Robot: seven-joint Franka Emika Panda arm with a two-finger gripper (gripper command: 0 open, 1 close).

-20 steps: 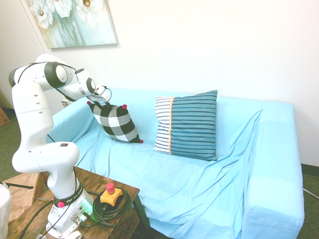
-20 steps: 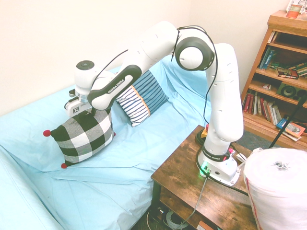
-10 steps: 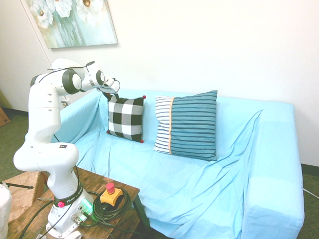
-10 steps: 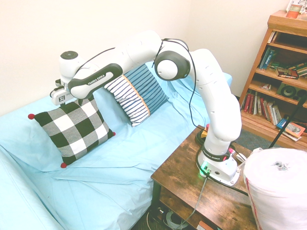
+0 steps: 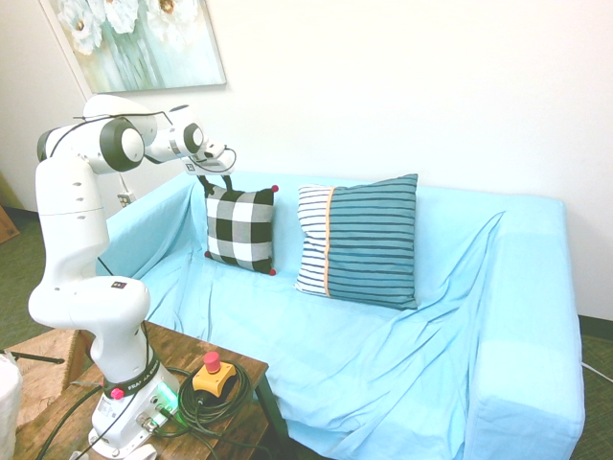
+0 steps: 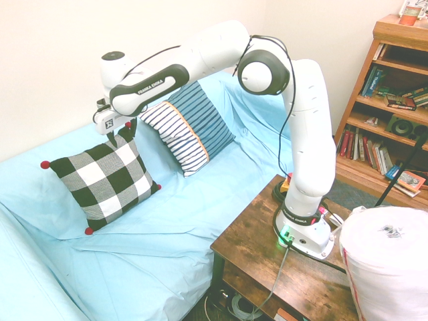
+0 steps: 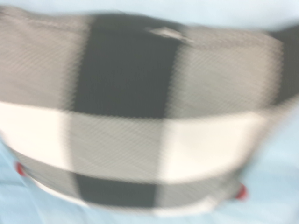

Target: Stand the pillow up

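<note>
Jaws (image 6: pixel 127 129) just above the top edge of the pillow (image 5: pixel 239 228), apparently parted and gripping nothing; the fingers hang over the top corner opposite the upper red pom-pom (image 6: pixel 128 124), though whether they touch the fabric cannot be told. Half a second ago the gripper sat lower, against the pillow's upper corner; a second ago the pillow was tilted on one corner by the open fingers. It now rests upright on its lower edge on the sofa (image 5: pixel 383 335), leaning back against the blue-draped backrest, near the sofa's end by the arm (image 6: pixel 200 57) and just beside the striped cushion (image 5: pixel 362 240), apart from it. The wrist view, blurred, is filled by the checked fabric (image 7: pixel 140 121), with red pom-poms at two corners.

The change from a tilted pillow to a free-standing one under a raised gripper suggests the task is essentially complete. The remaining risk, as a judgement, is that the soft pillow slumps forward once support is gone; a straight upward withdrawal would be least likely to disturb it.
</note>
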